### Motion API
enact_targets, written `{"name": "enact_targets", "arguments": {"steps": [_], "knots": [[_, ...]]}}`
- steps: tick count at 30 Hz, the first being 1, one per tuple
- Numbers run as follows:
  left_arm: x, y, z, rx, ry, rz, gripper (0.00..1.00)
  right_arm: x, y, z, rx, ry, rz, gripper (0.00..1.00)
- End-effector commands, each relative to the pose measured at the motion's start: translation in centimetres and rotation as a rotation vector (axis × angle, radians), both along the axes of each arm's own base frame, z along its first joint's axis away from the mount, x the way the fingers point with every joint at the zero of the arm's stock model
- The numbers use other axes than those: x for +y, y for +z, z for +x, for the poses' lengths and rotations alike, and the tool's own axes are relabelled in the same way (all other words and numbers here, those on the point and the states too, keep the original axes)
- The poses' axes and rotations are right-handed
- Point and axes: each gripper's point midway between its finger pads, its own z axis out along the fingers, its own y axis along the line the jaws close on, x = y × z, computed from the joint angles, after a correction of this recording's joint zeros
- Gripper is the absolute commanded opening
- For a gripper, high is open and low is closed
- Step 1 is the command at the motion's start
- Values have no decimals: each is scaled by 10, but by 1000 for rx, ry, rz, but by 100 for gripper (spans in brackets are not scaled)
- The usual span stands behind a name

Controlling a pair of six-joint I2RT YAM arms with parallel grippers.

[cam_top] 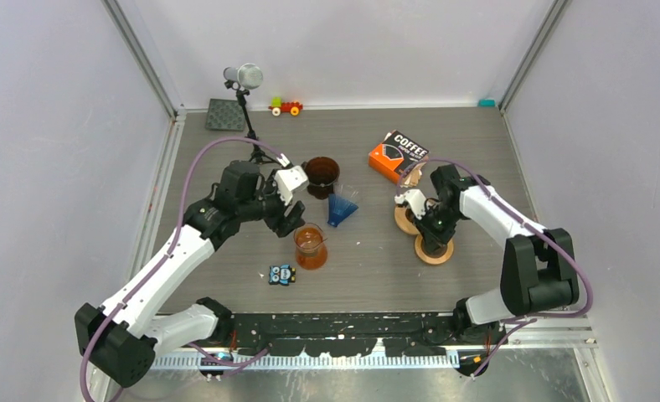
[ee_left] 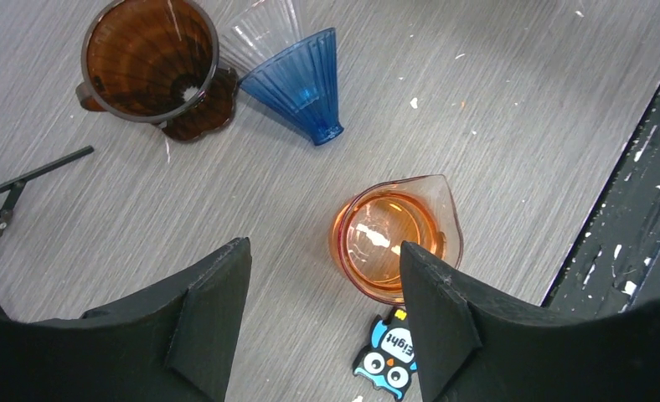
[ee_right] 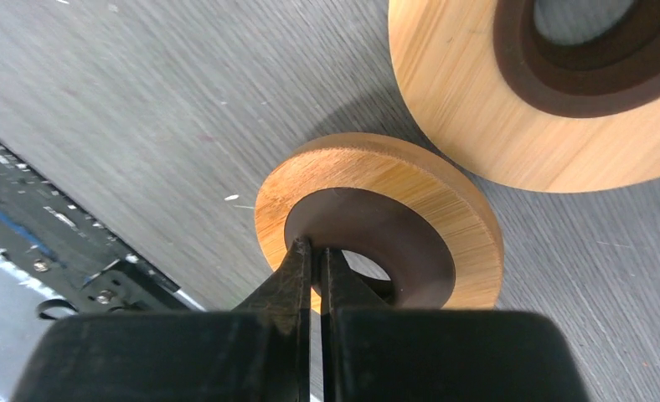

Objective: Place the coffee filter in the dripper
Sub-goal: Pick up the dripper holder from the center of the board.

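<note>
Only from above: orange filter box [cam_top: 398,156] printed COFFEE, toward the back, just right of centre on the grey wood-grain table [cam_top: 494,134]. Single filters not to be told apart.

Only in the left wrist view: ribbed inside of the brown dripper [ee_left: 149,57], upright and empty. Just right of it, a blue ribbed cone [ee_left: 297,79] and a clear one [ee_left: 264,29], both lying tipped. Nearer, an amber glass carafe [ee_left: 389,234] with a spout, empty as far as seen, beside one finger of the left gripper [ee_left: 324,251]. Jaws wide apart, nothing between.

Only in the right wrist view: right gripper [ee_right: 317,249] with jaws pressed together, tips at the dark inner rim of a small round wooden ring [ee_right: 377,172]. Bigger ring [ee_right: 461,126] close beside.
</note>
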Motion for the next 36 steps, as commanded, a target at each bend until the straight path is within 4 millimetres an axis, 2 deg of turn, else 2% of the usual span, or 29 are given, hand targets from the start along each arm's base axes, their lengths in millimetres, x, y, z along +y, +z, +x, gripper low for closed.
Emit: {"name": "enact_targets", "arguments": {"steps": [1,4,9,12,14,19,22,29,31,36], "knots": [[-13,31,-7,-65,-75,-84,67,27,55,5,-77,23,158,1],[-22,38,-19,-26,-126,-147,67,47,91,7,-125,33,267,1],[-54,59,-26,100,-185,-325,67,94,159,28,-313,45,436,0],[-75,76,-17,212,-160,-397,67,129,199,41,-430,44,549,0],[-83,84,-9,247,-124,-424,67,144,215,46,-463,48,599,1],[-106,94,-2,301,-116,-489,68,169,232,62,-513,27,683,1],[-117,89,7,342,-64,-513,68,180,240,65,-530,19,720,1],[-135,83,14,446,-52,-569,62,191,240,61,-535,22,743,0],[-138,82,16,460,-57,-578,60,191,239,60,-535,25,744,1],[-142,80,17,470,-64,-583,44,192,236,57,-532,29,745,0]]}}
